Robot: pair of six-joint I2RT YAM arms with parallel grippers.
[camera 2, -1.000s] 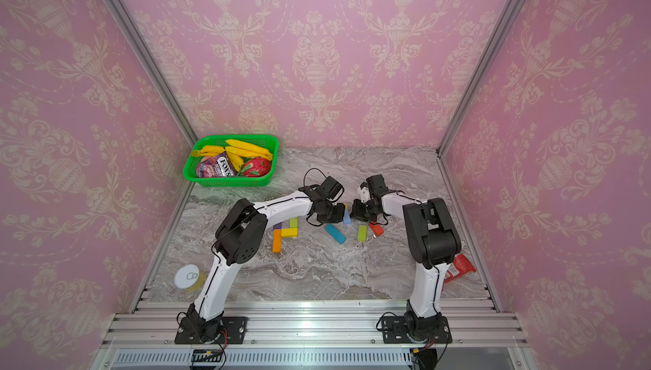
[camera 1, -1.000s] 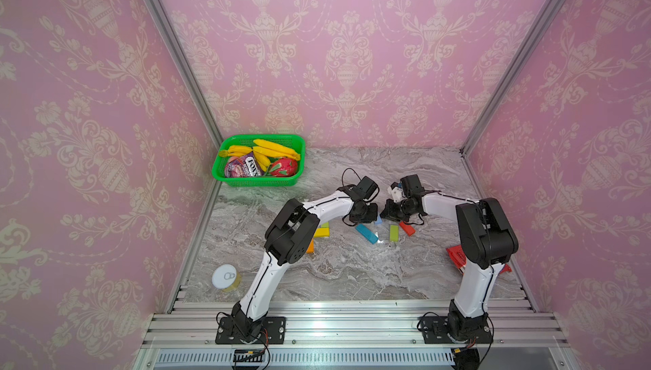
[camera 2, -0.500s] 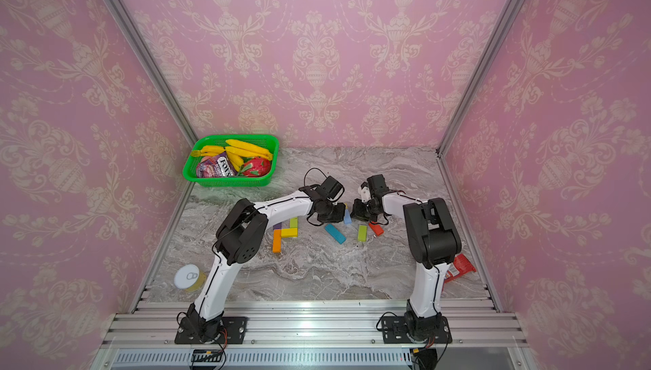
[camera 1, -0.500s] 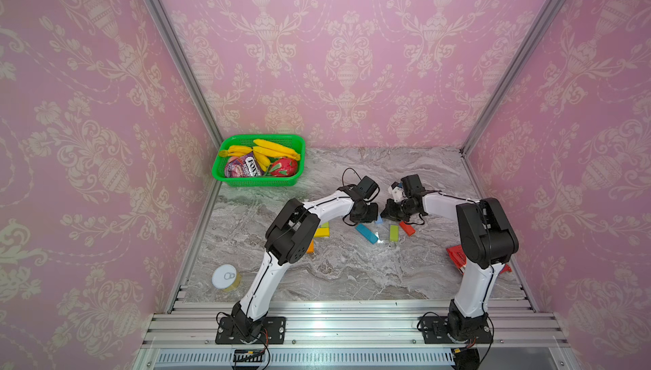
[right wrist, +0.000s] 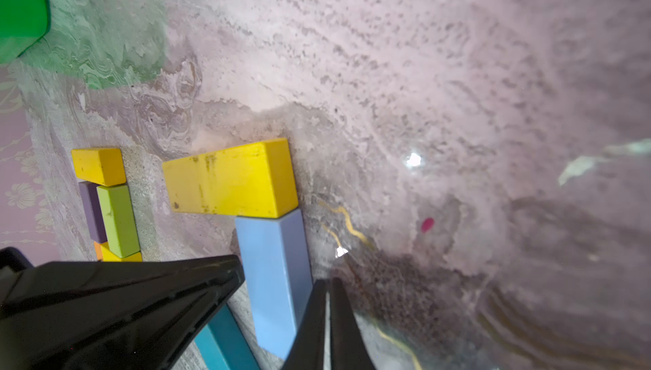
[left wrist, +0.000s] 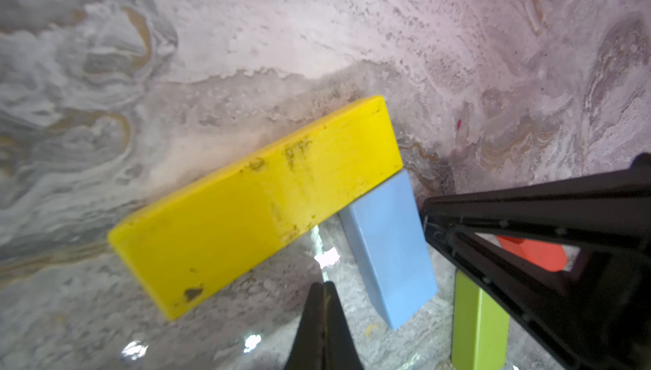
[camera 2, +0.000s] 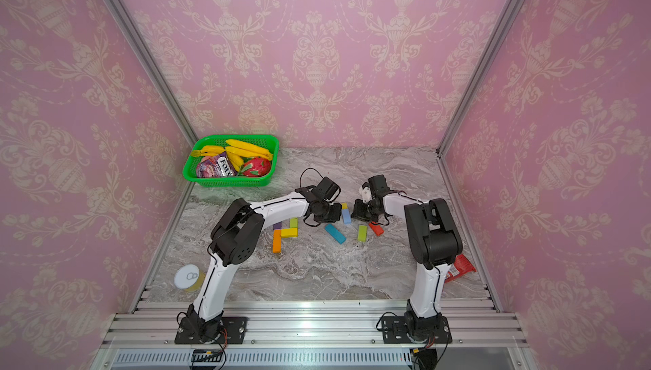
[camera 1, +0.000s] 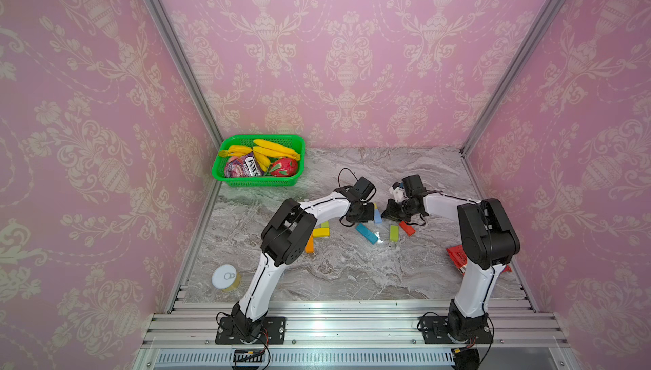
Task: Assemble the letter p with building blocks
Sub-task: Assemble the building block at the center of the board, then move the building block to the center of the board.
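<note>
Left gripper [left wrist: 323,292] and right gripper [right wrist: 329,292] both pinched closed, empty, flanking light blue block [left wrist: 387,252]. Its end abuts yellow block [left wrist: 257,206]. Finger contact with it unclear.

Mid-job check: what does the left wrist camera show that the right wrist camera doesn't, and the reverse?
Left wrist only: the loose lime green block and a red block. Right wrist only: a corner of the green basket, a teal block and a purple block. Both: the scuffed yellow block touching one end of the light blue block, forming a corner on the marble table.
</note>
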